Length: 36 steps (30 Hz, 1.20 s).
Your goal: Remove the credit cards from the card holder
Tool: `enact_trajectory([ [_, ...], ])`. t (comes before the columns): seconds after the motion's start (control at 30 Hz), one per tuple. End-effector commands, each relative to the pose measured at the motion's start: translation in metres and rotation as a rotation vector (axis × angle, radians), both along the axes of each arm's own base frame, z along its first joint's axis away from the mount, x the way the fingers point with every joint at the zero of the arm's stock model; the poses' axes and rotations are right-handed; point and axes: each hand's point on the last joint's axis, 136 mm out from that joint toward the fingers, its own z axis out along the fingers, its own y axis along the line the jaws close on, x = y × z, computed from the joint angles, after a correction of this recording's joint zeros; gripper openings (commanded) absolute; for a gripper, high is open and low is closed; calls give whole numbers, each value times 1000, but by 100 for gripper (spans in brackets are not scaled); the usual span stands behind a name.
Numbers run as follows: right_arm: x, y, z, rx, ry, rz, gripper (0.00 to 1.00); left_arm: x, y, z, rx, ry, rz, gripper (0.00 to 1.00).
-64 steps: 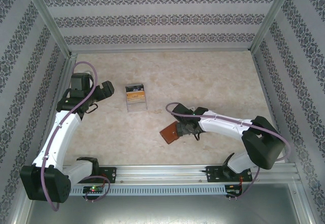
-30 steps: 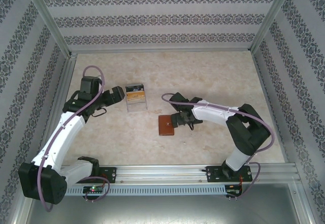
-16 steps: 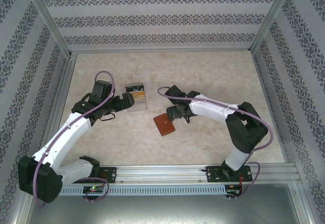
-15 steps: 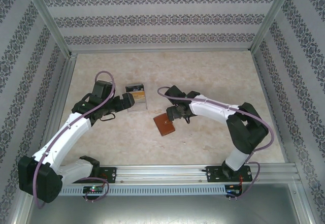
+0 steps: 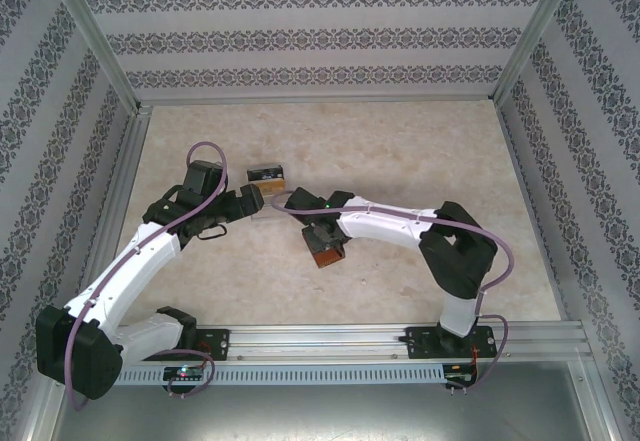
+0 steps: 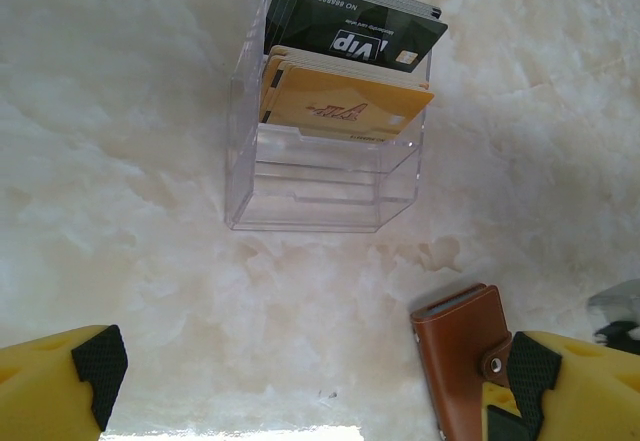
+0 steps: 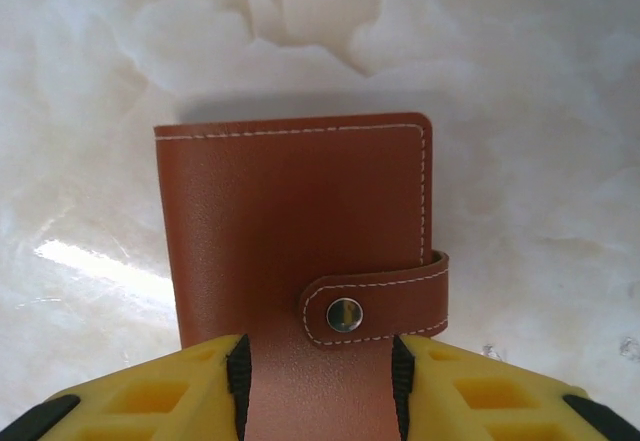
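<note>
Pale marbled table (image 5: 400,151): the right hand (image 7: 318,363) is open over the closed wallet (image 7: 295,211), probably to steady it; the left hand (image 6: 308,371) gapes nearby, likely for the tab (image 7: 385,301).

Marbled table (image 5: 400,161): clear box (image 6: 320,191), card holder (image 7: 300,211)

The card holder (image 7: 300,231) is red-brown w/ thin white stitch lines & a shiny silver snap (image 7: 345,314). The table (image 5: 400,151) is cream w/ cloudy marble swirls. The clear box (image 6: 320,186) has black cards (image 6: 355,31) & orange cards (image 6: 340,106). The right gripper (image 7: 318,371) is yellow w/ black pads (image 7: 238,381). The walls (image 5: 300,41) are white w/ grey flowery stripes.
</note>
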Motion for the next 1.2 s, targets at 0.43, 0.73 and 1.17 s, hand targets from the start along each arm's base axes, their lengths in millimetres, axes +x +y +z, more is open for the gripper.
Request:
enact_trajectory([
  [0.43, 4, 2, -22, -56, 50, 30, 36, -2, -2, 2, 9, 1, -10, 100],
  [0.73, -3, -5, -23, -45, 51, 23, 8, -2, -12, -1, -45, 7, -34, 100],
  [1.17, -6, 34, 5, 247, 77, -58, 0, -10, -84, -45, -309, 208, -51, 7],
])
